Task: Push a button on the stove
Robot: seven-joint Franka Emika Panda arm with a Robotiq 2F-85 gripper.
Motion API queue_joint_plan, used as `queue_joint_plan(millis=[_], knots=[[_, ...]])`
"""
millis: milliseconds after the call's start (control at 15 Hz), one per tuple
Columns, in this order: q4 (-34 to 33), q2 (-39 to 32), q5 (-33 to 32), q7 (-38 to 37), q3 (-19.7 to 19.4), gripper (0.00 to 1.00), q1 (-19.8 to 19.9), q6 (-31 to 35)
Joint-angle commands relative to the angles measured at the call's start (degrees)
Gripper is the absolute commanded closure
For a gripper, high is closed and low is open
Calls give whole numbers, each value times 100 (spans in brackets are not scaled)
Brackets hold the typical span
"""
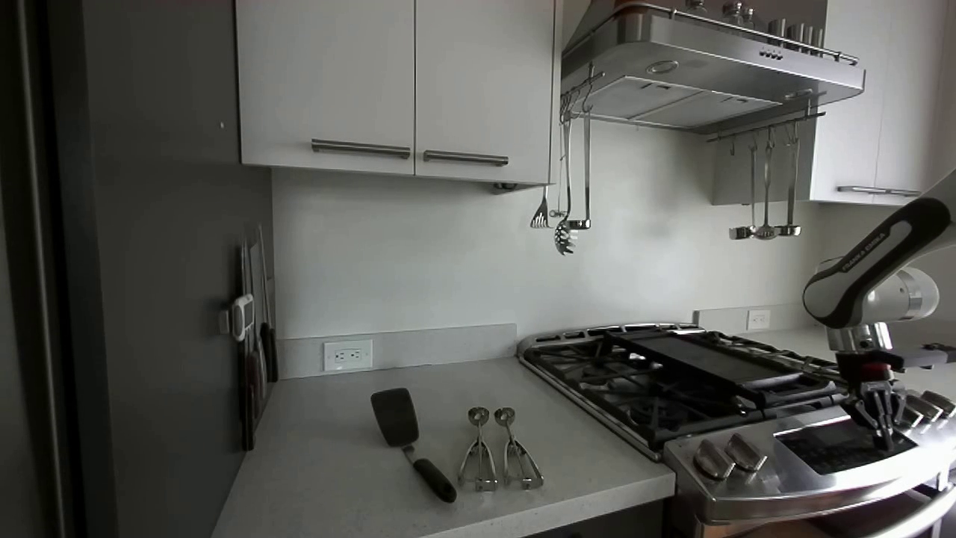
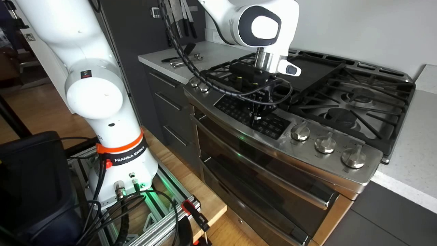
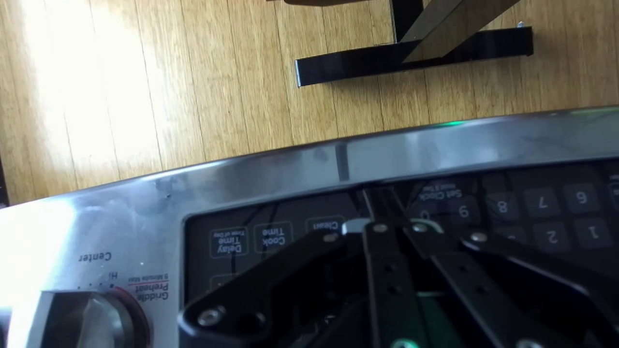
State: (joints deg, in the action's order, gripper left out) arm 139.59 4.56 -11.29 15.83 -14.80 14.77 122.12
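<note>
The stove is steel with black grates and shows in both exterior views (image 1: 762, 493) (image 2: 290, 147). Its dark control panel (image 1: 821, 452) (image 2: 232, 107) lies on the front slope and fills the lower part of the wrist view (image 3: 290, 212). There its labels appear upside down, with a "Clean" button (image 3: 325, 225) and number buttons (image 3: 541, 199). My gripper (image 1: 886, 442) (image 2: 253, 122) (image 3: 394, 224) points down over the panel, between "Clean" and the "0". Its fingers are together with nothing visible between them. I cannot tell whether the tips touch the panel.
Silver knobs (image 1: 728, 454) (image 2: 325, 143) flank the panel. A griddle (image 1: 694, 355) sits on the middle grates. A spatula (image 1: 396, 418) and two scoops (image 1: 478, 448) lie on the counter beside the stove. A steel hood (image 1: 717, 56) hangs above. A cable (image 2: 205, 80) runs along the arm.
</note>
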Motion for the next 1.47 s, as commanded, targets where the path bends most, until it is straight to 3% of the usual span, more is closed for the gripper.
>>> queue_joint_plan(millis=[0,1400], knots=[[227,270,15,72,10,100,-41,17],[118,118,17,-50,-18,100,-21,42]])
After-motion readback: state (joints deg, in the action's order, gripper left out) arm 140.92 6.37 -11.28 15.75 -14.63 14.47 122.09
